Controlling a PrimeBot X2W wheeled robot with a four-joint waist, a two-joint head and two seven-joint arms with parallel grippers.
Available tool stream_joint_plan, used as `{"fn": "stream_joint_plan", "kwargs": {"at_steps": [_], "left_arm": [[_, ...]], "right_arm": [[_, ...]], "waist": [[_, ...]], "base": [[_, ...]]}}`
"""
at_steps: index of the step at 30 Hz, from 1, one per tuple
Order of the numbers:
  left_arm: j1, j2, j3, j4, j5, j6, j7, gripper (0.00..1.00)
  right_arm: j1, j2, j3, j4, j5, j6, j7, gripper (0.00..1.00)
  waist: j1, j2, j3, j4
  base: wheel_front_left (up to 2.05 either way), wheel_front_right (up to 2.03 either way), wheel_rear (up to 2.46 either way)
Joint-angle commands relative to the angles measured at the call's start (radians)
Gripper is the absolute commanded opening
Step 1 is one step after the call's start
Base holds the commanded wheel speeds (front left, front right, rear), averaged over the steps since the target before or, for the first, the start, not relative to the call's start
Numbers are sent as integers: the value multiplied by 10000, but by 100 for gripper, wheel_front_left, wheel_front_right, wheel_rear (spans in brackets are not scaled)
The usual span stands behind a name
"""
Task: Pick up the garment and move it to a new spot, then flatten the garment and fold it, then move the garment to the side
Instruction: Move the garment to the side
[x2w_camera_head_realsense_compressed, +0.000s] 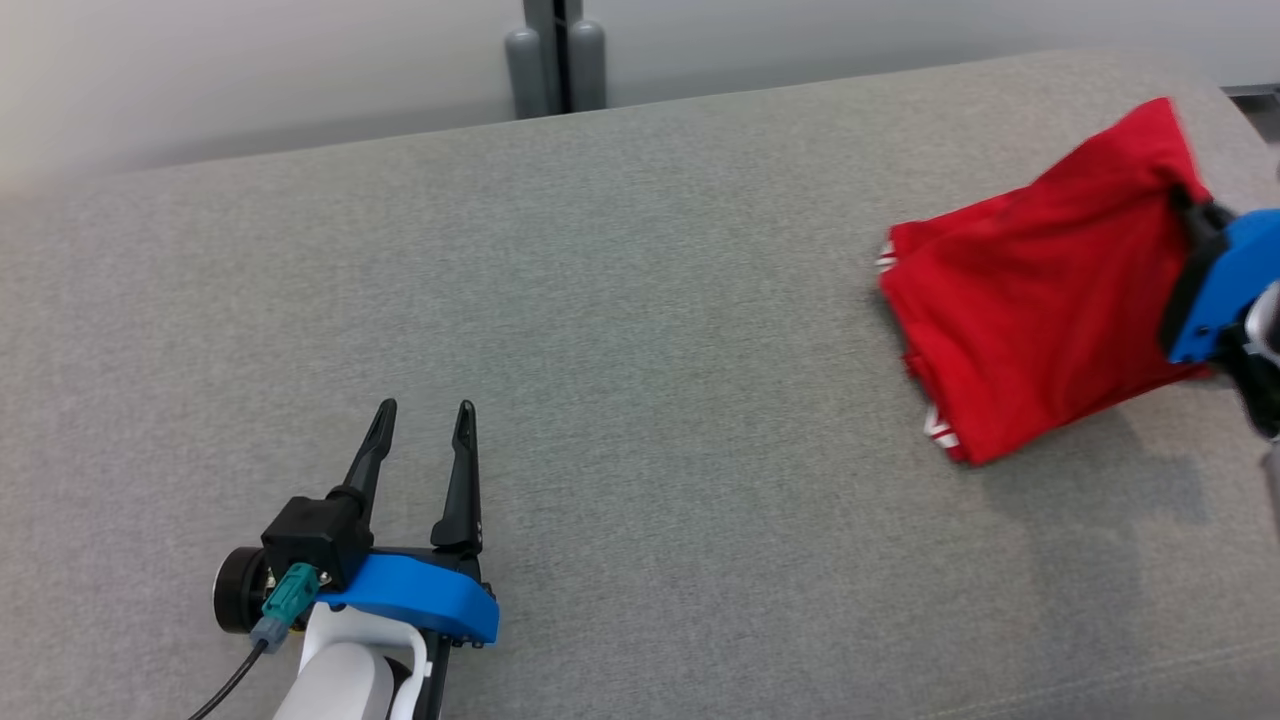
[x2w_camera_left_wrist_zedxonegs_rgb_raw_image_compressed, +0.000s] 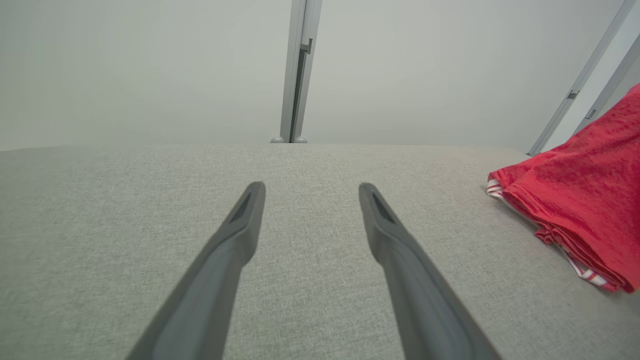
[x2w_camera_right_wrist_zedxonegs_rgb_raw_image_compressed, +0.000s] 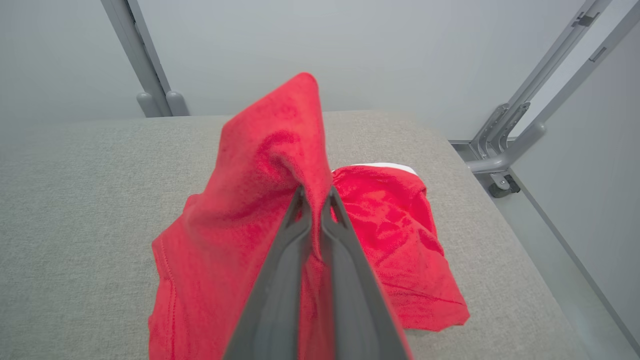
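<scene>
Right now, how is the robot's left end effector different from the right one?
The left end effector is open, fingers spread apart; the right end effector is shut. The left end effector holds nothing; the right end effector pinches a raised fold of the red garment. The left end effector is over the bare grey surface; the right end effector is at the garment. Both have two long dark fingers.

Lab bay, grey padded table, metal frame posts
</scene>
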Motion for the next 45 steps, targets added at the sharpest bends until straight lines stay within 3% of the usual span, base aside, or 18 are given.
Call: {"fn": "stream_joint_plan", "kwargs": {"at_steps": [1,12,18,19,21,22,27,33,45], "left_arm": [[31,-25,28,46,-46,20,-72,100],[-105,-11,76,12,35,-26,-139,100],[-209,24,46,-10,115,-29,-154,100],[-228,31,50,-10,120,-27,-156,100],[-246,39,54,-24,125,-24,-159,100],[-260,49,55,-28,121,-22,-161,100],[-303,84,63,-44,125,5,-160,100],[-369,126,50,17,113,23,-163,100],[-414,-45,414,262,-139,-29,-166,100]], "right_arm": [[-220,-248,-161,67,-133,2,51,0],[-775,-1545,-1717,381,-1405,0,370,0],[-628,-1786,-2487,501,-2544,2,397,0],[-562,-1751,-2690,519,-2751,0,350,5],[-404,-1620,-3118,581,-3214,0,265,43],[-326,-1526,-3301,603,-3427,2,199,100],[-158,-1194,-3859,486,-4392,0,-75,100],[-366,-671,-3951,287,-4706,0,-441,100],[396,296,-2634,-414,-3334,2,-2326,100]], "waist": [[1,0,64,180],[1,0,448,994],[1,0,708,1221],[1,0,753,1248],[1,0,833,1293],[1,0,868,1307],[1,0,957,1290],[1,0,931,1093],[1,0,29,833]], "base": [[0,0,0],[0,0,0],[0,0,0],[0,0,0],[0,0,0],[0,0,0],[0,0,0],[0,0,0],[0,0,0]]}}
